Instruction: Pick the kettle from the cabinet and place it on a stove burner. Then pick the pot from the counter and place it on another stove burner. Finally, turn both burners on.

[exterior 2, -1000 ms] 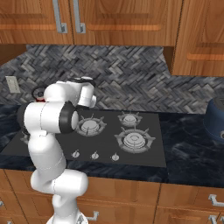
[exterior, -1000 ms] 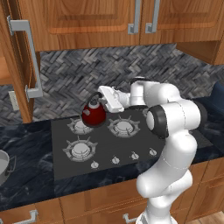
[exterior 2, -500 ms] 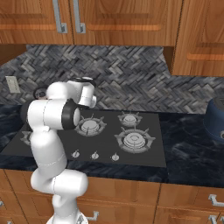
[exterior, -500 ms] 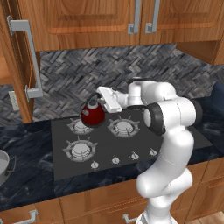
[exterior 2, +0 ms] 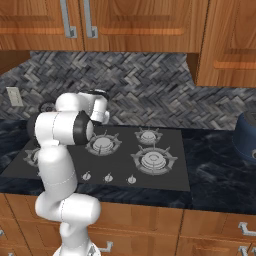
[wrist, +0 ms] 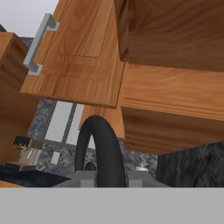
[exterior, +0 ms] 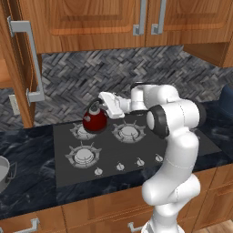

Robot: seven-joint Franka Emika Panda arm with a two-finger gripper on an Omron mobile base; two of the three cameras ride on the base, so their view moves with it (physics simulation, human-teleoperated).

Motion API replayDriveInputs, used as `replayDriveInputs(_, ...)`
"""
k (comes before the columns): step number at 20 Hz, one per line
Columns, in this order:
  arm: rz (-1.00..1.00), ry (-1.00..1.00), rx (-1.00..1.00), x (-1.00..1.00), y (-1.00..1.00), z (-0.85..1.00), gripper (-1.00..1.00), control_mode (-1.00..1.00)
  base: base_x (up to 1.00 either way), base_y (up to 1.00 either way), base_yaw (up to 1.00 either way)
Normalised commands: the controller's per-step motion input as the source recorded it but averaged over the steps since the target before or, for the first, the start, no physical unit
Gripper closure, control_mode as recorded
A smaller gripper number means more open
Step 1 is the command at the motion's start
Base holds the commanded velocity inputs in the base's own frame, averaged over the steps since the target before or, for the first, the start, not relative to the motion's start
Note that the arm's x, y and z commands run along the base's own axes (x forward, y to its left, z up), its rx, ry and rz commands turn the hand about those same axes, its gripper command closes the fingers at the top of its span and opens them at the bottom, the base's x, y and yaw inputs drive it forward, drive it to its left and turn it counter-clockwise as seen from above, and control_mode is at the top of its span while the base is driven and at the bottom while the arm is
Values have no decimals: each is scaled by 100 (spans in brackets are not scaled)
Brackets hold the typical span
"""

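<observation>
Jaws clamp one kettle (exterior: 94, 121) by its handle above five burners (exterior: 82, 155).

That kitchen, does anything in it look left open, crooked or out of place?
The tall cabinet door hangs wide open at the left. Otherwise nothing stands out: the red kettle sits upright over the back-left burner, its handle in the tool.

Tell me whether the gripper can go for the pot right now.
Probably not yet. The gripper is shut on the kettle by its handle, over the back left burner. The pot sits far off on the counter; the kettle must be released first.
</observation>
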Motion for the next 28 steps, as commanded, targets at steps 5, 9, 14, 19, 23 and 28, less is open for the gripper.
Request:
replayDriveInputs(5,0,0,0,16,4,-11,100,-100,0,0,0)
replayDriveInputs(9,-1,0,0,19,1,-8,100,-100,0,0,0)
replayDriveInputs(14,-1,0,0,19,1,-9,100,-100,0,0,0)
replayDriveInputs(19,0,0,0,17,5,-13,100,-100,0,0,0)
replayDriveInputs(23,0,0,0,17,7,-16,100,-100,0,0,0)
replayDriveInputs(28,0,0,0,19,5,-15,100,-100,0,0,0)
